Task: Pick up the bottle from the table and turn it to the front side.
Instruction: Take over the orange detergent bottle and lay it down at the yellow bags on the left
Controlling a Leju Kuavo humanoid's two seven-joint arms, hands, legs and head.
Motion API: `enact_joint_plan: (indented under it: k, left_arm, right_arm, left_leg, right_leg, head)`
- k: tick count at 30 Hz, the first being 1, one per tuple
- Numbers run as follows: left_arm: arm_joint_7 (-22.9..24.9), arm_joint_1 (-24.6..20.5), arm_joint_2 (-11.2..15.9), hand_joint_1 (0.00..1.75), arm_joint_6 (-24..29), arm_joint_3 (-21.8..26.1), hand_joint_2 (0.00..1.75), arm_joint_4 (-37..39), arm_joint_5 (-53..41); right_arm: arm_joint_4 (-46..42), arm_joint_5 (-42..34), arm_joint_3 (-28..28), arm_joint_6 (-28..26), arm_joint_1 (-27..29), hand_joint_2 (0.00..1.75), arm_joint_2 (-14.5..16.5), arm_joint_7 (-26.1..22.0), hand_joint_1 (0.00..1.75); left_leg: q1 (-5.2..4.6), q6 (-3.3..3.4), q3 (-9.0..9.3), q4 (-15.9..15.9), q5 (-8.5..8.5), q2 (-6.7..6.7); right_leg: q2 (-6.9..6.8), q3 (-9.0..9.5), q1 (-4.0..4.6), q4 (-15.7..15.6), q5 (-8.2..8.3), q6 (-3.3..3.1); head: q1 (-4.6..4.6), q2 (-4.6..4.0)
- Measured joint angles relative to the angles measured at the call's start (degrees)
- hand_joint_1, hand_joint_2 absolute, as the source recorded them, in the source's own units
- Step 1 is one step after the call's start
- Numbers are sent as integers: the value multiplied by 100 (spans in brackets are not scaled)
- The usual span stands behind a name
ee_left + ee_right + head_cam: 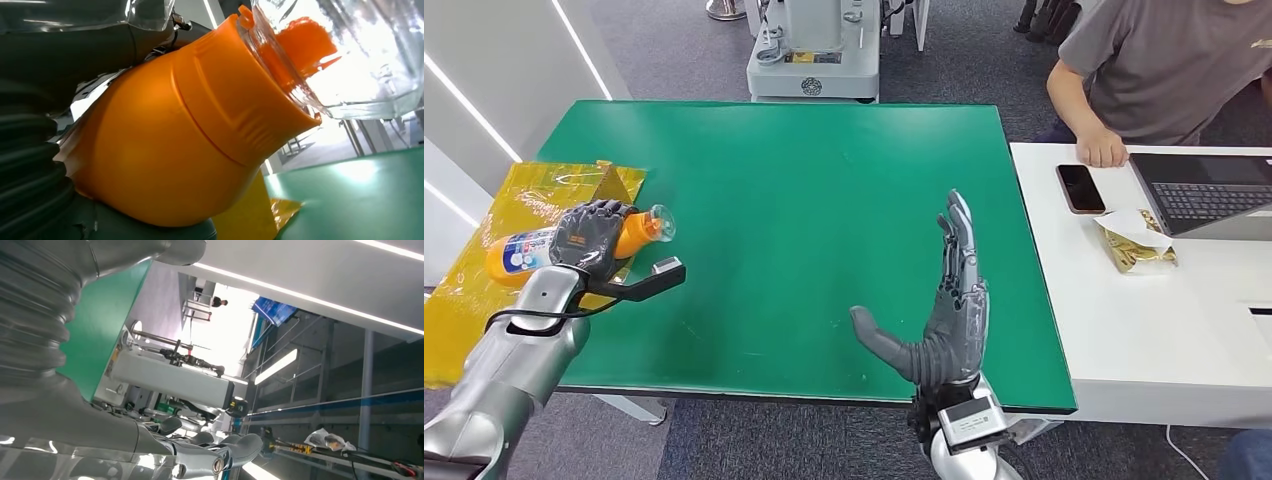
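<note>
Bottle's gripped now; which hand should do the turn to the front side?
Left. The left hand already grips the orange bottle around its middle at the green table's left edge. The right hand hovers open, holding nothing, well apart from it.

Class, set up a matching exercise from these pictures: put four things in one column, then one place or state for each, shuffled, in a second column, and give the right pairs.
Things:
1. bottle
2. right hand
3. phone
4. laptop

Places or states:
A. open, fingers straight, above the green table
B. dark-screened, lying flat beside a person's hand
C. held by the left hand, on its side
D. lid up, on the white desk

Pairs: 1-C, 2-A, 3-B, 4-D
</note>
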Motion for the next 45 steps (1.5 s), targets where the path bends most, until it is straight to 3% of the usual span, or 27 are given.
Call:
enact_joint_plan:
  k: [16, 29, 45]
  left_arm:
    - [234, 337, 122, 175, -148, 0, 175, 649, -242]
    - [804, 250, -134, 175, -250, 0, 175, 878, -569]
    - [857, -111, -546, 175, -65, 0, 175, 936, -994]
  right_arm:
    - [3, -123, 105, 149, -11, 175, -31, 14, 0]
    - [27, -250, 243, 197, -138, 175, -37, 68, 0]
    - [59, -271, 366, 241, -262, 175, -32, 208, 0]
  left_leg:
    - [0, -1, -3, 0, 0, -2]
    - [0, -1, -2, 1, 0, -1]
    - [-1, -1, -3, 1, 0, -1]
  right_leg:
    - [-2, -3, 0, -1, -4, -3]
    - [-1, -3, 0, -1, -4, -3]
    - [-2, -3, 0, 0, -2, -4]
  head:
    - [1, 0]
    - [1, 0]
    - [1, 0]
